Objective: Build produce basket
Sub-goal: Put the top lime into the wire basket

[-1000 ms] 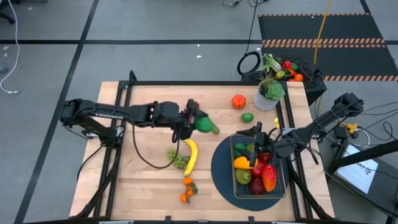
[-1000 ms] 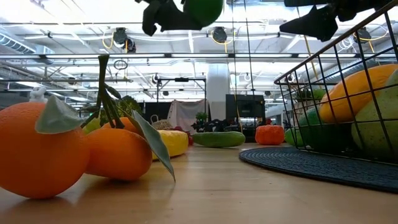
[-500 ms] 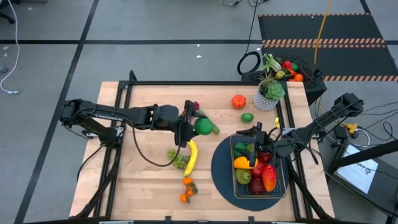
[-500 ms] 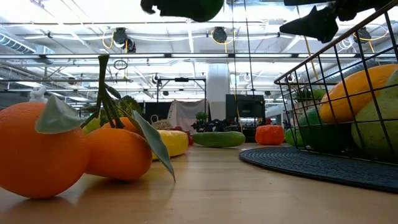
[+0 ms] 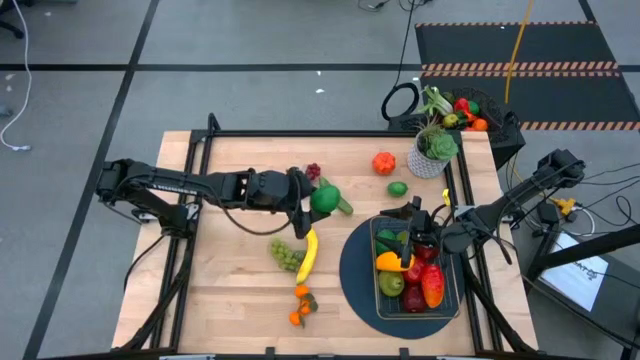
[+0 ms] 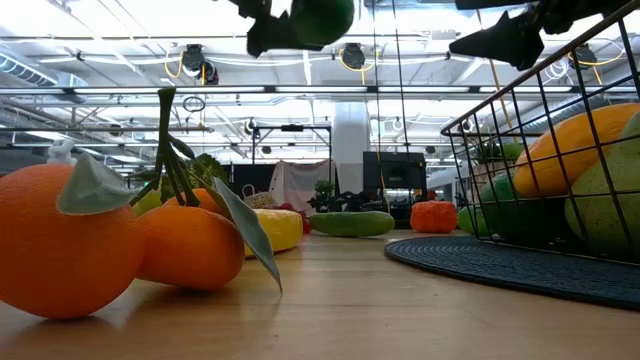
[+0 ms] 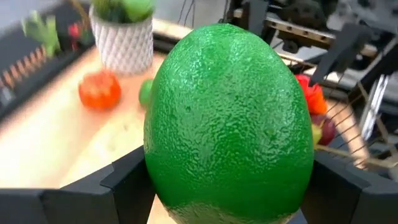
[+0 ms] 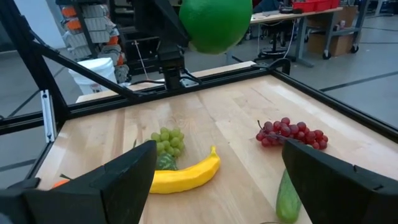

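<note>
A: Since a second ago, left gripper has kept the green lime in about the same spot; the purple grapes it covered now show.

B: Grip?

A: Fingers spread wide, clamped on the lime, well above the table. Right gripper hangs open and empty over the basket's far end.

B: Advice?

A: Keep height over the wire rim, release low into a gap.

B: Contents?

A: Several fruits inside, yellow, red, green. Banana and green grapes lie outside on the table.
</note>
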`<state>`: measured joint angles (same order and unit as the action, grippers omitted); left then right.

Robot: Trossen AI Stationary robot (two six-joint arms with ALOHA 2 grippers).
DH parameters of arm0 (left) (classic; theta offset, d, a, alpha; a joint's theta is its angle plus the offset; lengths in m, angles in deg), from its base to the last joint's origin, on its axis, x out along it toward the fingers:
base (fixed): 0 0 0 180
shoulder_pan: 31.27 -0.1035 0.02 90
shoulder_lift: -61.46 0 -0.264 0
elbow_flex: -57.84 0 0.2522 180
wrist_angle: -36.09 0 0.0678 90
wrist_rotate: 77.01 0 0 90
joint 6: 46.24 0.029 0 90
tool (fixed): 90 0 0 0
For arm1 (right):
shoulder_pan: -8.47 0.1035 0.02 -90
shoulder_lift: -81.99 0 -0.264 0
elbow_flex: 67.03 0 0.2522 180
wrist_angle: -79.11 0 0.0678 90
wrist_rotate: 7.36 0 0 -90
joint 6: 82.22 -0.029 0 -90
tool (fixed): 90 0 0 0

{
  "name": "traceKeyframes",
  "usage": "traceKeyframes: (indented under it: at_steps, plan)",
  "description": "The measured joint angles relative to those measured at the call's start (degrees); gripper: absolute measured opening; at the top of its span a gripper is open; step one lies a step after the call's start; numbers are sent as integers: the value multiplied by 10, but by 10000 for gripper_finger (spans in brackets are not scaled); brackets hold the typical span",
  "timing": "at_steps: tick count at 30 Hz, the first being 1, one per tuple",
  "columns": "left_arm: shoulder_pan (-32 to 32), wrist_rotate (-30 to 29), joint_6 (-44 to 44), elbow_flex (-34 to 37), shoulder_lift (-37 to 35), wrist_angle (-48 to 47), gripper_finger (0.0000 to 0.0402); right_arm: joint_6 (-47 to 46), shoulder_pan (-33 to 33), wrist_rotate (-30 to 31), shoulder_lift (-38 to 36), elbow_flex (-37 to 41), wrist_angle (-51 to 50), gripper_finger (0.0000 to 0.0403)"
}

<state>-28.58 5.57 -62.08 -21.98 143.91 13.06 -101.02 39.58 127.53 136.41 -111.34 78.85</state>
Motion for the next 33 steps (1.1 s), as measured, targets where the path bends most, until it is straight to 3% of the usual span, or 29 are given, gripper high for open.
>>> traceKeyframes:
  at_steps: [3,13,20,24,33]
  plan:
    - [0,0,-66,0,0,-6,312,-2,0,0,0,0,0,338]
    - [0,1,-129,0,0,-22,312,0,0,0,0,0,0,338]
    - [1,52,-165,0,0,-27,312,0,0,0,0,0,0,338]
    - [5,59,-126,0,0,-26,312,7,0,0,0,0,0,338]
    - [7,59,61,0,0,-26,312,17,0,-7,0,0,0,338]
